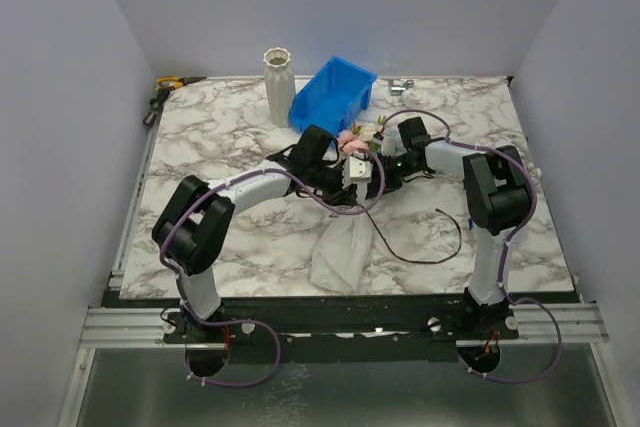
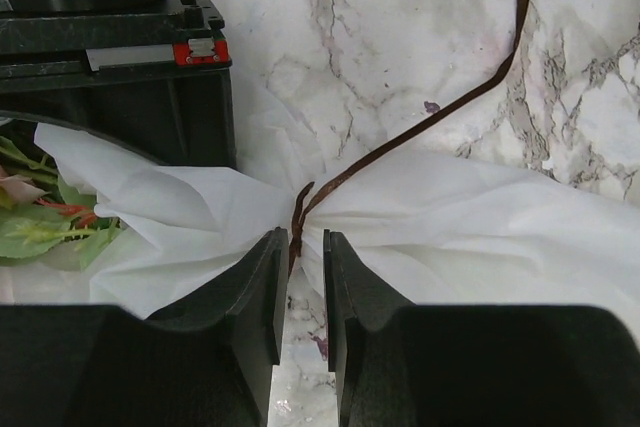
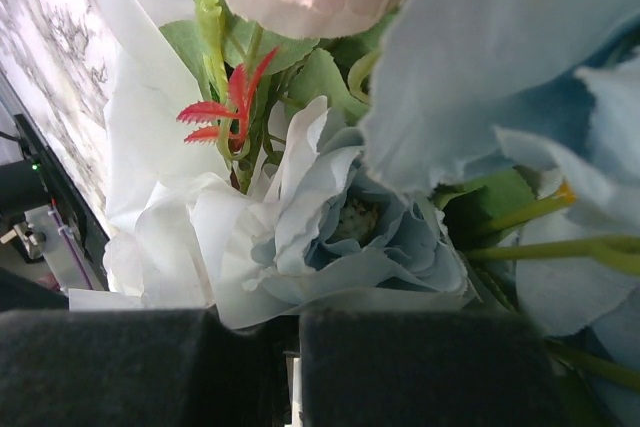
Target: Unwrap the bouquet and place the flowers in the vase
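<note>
My left fingers (image 2: 250,317) gape narrowly at the neck of the bouquet (image 1: 340,242), right fingers (image 3: 400,367) closed, blue rose (image 3: 350,227) at twelve o'clock.

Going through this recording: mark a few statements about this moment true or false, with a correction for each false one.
1. The vase stands upright, left of the blue bin. True.
2. The flowers are already in the vase. False: they sit in the wrapping paper between the two arms.
3. A brown ribbon runs from the paper's pinched waist. True.
4. The left end effector is clamped around the vase. False: its jaws stand slightly apart at the paper's waist.
</note>
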Available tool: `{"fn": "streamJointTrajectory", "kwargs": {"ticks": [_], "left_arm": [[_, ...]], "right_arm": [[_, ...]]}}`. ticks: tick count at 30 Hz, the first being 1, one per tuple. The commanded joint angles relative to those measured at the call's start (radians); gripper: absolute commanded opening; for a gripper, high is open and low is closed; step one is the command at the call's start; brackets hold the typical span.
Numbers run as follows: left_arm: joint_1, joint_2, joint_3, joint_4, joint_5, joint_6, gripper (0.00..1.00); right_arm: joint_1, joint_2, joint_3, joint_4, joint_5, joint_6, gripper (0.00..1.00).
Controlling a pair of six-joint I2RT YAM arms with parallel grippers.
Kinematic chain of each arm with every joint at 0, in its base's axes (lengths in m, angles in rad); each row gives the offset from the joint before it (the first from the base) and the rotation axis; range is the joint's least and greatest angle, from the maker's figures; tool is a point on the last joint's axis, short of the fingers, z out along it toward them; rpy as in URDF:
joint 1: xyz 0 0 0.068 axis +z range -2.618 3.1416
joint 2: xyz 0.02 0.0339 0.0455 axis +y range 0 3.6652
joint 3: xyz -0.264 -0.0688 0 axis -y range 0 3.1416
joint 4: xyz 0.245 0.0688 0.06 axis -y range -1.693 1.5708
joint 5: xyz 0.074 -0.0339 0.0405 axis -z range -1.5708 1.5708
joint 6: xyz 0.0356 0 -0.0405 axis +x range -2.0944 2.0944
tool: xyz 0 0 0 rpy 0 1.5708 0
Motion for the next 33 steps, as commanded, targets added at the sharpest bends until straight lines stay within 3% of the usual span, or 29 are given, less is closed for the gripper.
{"fn": "streamJointTrajectory", "kwargs": {"ticks": [1,15,19,25,33], "left_arm": [[-0.009,0.055,0.031,0.075,-0.023,-0.026,0.28],[-0.026,0.139,0.023,0.085,-0.058,0.005,0.30],[-0.048,0.138,0.020,0.086,-0.092,0.016,0.23],[-0.056,0.116,0.046,0.091,-0.118,-0.024,0.00],[-0.069,0.058,0.152,0.091,-0.057,-0.139,0.00]], "right_arm": [[0.005,0.085,-0.053,-0.040,0.190,-0.053,0.01],[0.004,0.088,-0.055,-0.030,0.193,-0.047,0.01],[0.005,0.095,-0.056,-0.027,0.194,-0.043,0.01],[0.005,0.100,-0.058,-0.021,0.202,-0.038,0.00],[0.006,0.106,-0.060,-0.014,0.205,-0.034,0.00]]}}
